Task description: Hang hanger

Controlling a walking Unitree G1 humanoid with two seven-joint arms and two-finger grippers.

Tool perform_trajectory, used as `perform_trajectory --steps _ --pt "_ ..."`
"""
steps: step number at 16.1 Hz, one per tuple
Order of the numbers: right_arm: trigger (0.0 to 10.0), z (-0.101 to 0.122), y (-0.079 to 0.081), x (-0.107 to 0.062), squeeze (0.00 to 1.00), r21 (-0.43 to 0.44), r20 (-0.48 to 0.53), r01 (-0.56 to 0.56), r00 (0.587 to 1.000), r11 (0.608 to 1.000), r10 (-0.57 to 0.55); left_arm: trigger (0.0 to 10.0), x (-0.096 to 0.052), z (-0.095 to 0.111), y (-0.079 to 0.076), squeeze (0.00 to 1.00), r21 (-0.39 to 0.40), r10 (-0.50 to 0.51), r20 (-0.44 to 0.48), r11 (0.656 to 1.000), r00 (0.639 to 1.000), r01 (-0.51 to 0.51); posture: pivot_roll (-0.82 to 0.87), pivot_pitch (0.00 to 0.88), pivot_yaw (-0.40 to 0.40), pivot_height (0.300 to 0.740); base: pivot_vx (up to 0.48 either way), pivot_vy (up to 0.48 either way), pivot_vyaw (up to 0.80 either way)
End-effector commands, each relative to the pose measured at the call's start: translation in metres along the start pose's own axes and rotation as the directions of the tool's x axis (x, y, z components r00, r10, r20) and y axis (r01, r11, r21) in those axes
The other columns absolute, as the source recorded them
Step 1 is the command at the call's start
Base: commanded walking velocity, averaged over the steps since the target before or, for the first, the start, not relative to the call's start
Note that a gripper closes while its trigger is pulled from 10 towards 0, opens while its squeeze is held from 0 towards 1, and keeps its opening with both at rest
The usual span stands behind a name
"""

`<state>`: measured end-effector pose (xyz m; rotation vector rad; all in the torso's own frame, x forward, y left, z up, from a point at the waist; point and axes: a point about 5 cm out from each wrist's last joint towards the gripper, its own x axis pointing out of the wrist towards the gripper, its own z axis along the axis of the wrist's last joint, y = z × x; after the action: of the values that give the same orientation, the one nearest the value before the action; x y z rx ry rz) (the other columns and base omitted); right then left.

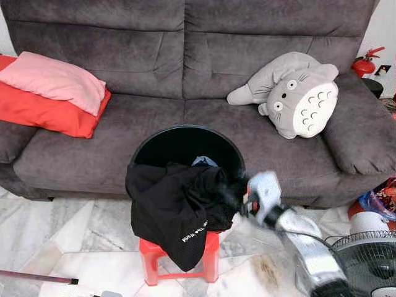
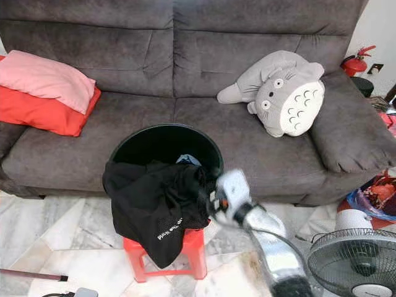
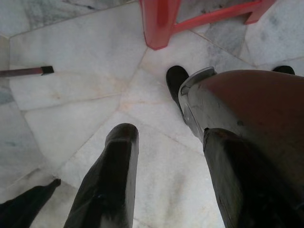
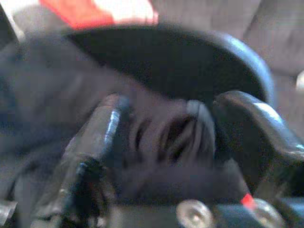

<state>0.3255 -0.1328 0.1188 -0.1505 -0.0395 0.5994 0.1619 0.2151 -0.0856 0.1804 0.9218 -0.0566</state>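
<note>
A black round basket (image 1: 185, 131) stands on a red plastic stool (image 1: 151, 257) in front of the grey sofa (image 1: 185, 55). A black garment (image 1: 173, 210) with white lettering hangs over the basket's front rim and down past the stool. My right gripper (image 1: 238, 195), blurred, is at the garment's right edge by the rim. In the right wrist view its fingers (image 4: 95, 137) stand apart with folds of the dark cloth (image 4: 166, 133) between them. My left gripper (image 3: 168, 135) hangs open above the marble floor.
On the sofa lie a grey plush toy (image 1: 297, 93) at the right and red and pink pillows (image 1: 49, 93) at the left. A standing fan (image 1: 371, 260) is close by my right arm. A dark stick (image 1: 37, 276) lies on the floor at the left.
</note>
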Motion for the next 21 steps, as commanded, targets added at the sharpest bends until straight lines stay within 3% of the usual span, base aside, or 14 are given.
perform_trajectory --steps 1,3,6,7,10,11,12,13,14,15,17,18,19,21 --pt "10.0 0.008 -0.011 -0.004 0.00 0.003 0.065 0.126 0.990 0.992 -0.126 10.0 -0.003 -0.014 -0.004 0.00 -0.007 -0.008 -0.043 1.000 0.999 0.008 -0.04 0.195 -0.005 0.740 0.000 0.000 0.00" --pt "10.0 0.020 -0.017 -0.012 0.00 0.049 0.163 0.218 0.961 0.975 -0.223 10.0 -0.003 -0.013 -0.005 0.00 -0.006 -0.012 -0.042 1.000 0.999 0.012 -0.04 0.195 -0.006 0.740 0.000 0.000 0.00" --pt "10.0 0.015 -0.010 -0.024 0.00 0.027 0.159 0.238 0.958 0.971 -0.240 10.0 -0.003 -0.012 -0.006 0.00 -0.004 -0.016 -0.036 1.000 0.999 0.016 -0.05 0.189 -0.012 0.740 0.000 0.000 0.00" --pt "10.0 0.018 -0.006 -0.031 0.00 0.080 0.178 0.233 0.953 0.969 -0.244 10.0 -0.002 -0.009 -0.003 0.00 -0.004 0.007 -0.014 1.000 1.000 -0.007 -0.05 0.185 -0.014 0.740 0.000 0.000 0.00" --pt "10.0 0.003 0.009 -0.058 0.00 0.030 0.104 0.279 0.954 0.960 -0.281 10.0 -0.003 0.017 0.032 0.00 0.047 0.224 0.111 0.972 0.968 -0.231 -0.06 0.169 -0.023 0.740 0.000 0.000 0.00" --pt "10.0 -0.011 0.009 -0.071 0.00 0.082 0.049 0.370 0.926 0.925 -0.375 10.0 -0.004 0.048 0.046 0.00 0.132 0.273 0.263 0.940 0.925 -0.315 -0.06 0.169 -0.023 0.740 0.000 0.000 0.00" --pt "10.0 -0.021 0.011 -0.083 0.00 0.083 0.014 0.418 0.907 0.905 -0.420 10.0 -0.009 0.079 0.049 0.00 0.055 0.280 0.410 0.942 0.868 -0.330 -0.06 0.163 -0.023 0.740 0.000 0.000 0.00" --pt "10.0 -0.025 0.011 -0.091 0.00 0.058 -0.005 0.473 0.880 0.879 -0.474 10.0 -0.012 0.091 0.054 0.00 -0.055 0.294 0.456 0.951 0.840 -0.303 -0.06 0.161 -0.024 0.740 0.000 0.000 0.00" --pt "10.0 -0.026 0.005 -0.107 0.00 0.019 -0.021 0.606 0.796 0.795 -0.605 10.0 -0.015 0.109 0.061 0.00 -0.115 0.300 0.519 0.953 0.801 -0.282 -0.06 0.154 -0.030 0.740 0.000 0.000 0.00" --pt "10.0 -0.030 0.006 -0.123 0.00 0.015 -0.072 0.692 0.721 0.722 -0.689 10.0 -0.021 0.135 0.058 0.00 -0.120 0.261 0.624 0.963 0.737 -0.240 -0.07 0.157 -0.034 0.740 0.000 0.000 0.00" --pt "10.0 -0.046 0.016 -0.140 0.00 0.002 -0.176 0.719 0.685 0.695 -0.707 10.0 -0.031 0.166 0.048 0.00 -0.093 0.190 0.729 0.979 0.658 -0.180 -0.07 0.162 -0.038 0.740 0.000 0.000 0.00" --pt "10.0 -0.070 0.028 -0.149 0.00 0.029 -0.286 0.699 0.691 0.715 -0.664 10.0 -0.042 0.191 0.037 0.00 -0.098 0.127 0.792 0.992 0.597 -0.081 -0.08 0.171 -0.037 0.740 0.000 0.000 0.00" --pt "10.0 -0.083 0.032 -0.152 0.00 0.034 -0.339 0.703 0.676 0.710 -0.654 10.0 -0.048 0.201 0.031 0.00 -0.079 0.093 0.818 0.996 0.567 -0.049 -0.08 0.171 -0.037 0.740 0.000 0.000 0.00" --pt "10.0 -0.115 0.037 -0.159 0.00 0.064 -0.477 0.753 0.600 0.655 -0.643 10.0 -0.069 0.223 0.027 0.00 -0.076 0.090 0.872 0.996 0.482 -0.049 -0.07 0.181 -0.037 0.740 0.000 0.000 0.00"
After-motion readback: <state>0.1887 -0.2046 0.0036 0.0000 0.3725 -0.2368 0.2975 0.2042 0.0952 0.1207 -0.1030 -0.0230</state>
